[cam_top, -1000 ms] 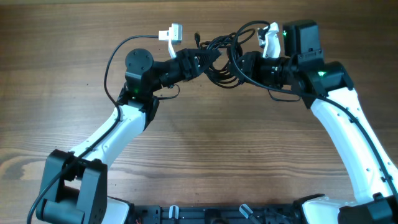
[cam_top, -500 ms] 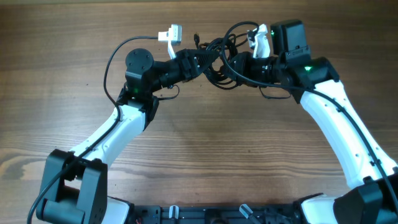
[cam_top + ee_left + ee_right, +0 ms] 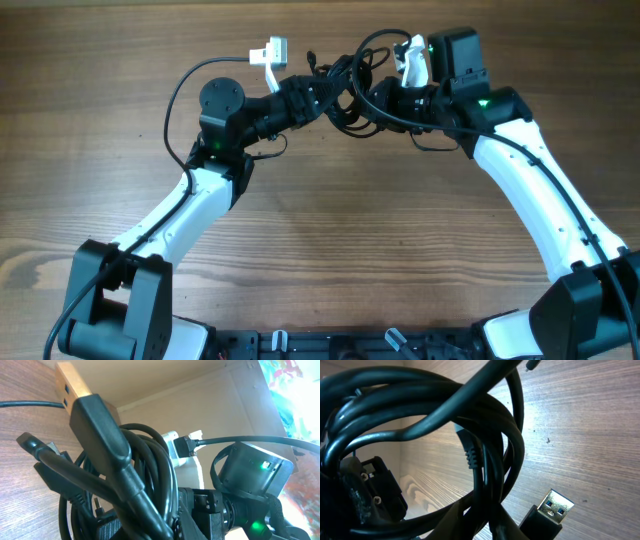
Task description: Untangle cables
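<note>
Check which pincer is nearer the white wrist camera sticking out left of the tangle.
Left. The left pincer sits just right of the white wrist camera; the right pincer is farther right, across the cable tangle.

Soft, even light fills the sharp overhead view, leaving faint shadows on the brown wood-grain table (image 3: 400,250). In the left wrist view the right edge burns out white, and the nearest thin black cables (image 3: 145,460) blur. The right wrist view shows glare on the wood and glossy streaks along the cables.
</note>
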You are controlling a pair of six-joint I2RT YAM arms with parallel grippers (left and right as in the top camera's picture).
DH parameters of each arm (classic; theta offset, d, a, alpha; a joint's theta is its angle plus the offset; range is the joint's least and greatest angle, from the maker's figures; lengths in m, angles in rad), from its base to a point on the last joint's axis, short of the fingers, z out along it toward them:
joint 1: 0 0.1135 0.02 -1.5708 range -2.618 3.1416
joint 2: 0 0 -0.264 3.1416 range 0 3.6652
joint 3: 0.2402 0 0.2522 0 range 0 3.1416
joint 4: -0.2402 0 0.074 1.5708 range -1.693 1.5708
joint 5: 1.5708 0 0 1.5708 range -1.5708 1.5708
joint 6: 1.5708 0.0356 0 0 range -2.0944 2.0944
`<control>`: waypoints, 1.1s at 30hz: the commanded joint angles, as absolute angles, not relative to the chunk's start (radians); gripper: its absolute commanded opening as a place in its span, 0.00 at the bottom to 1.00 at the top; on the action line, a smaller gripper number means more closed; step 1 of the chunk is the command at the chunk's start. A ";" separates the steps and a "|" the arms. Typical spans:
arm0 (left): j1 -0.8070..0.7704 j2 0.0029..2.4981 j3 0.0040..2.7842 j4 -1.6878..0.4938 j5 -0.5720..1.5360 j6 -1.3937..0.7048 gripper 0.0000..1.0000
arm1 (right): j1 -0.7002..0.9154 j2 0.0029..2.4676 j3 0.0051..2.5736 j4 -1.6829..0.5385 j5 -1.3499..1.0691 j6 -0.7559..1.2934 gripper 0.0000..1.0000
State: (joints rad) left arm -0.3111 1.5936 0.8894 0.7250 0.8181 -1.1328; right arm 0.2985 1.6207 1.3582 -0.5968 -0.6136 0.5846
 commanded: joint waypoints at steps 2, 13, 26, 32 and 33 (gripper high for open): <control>-0.319 1.582 0.905 0.743 0.848 -1.134 0.04 | 0.311 1.649 1.367 -0.585 -0.664 0.581 0.12; -0.317 1.582 0.905 0.631 0.815 -1.050 0.04 | 0.299 1.501 1.367 -0.667 -0.663 0.522 0.04; -0.305 1.582 0.905 0.919 0.638 -1.157 0.04 | 0.267 1.449 1.304 -0.963 -0.440 0.475 0.04; -0.305 1.582 0.905 1.090 0.675 -1.362 0.04 | 0.264 1.453 1.287 -0.806 -0.441 0.496 0.07; -0.305 1.582 0.905 1.090 0.675 -1.388 0.04 | 0.260 1.450 1.294 -0.805 -0.441 0.493 0.14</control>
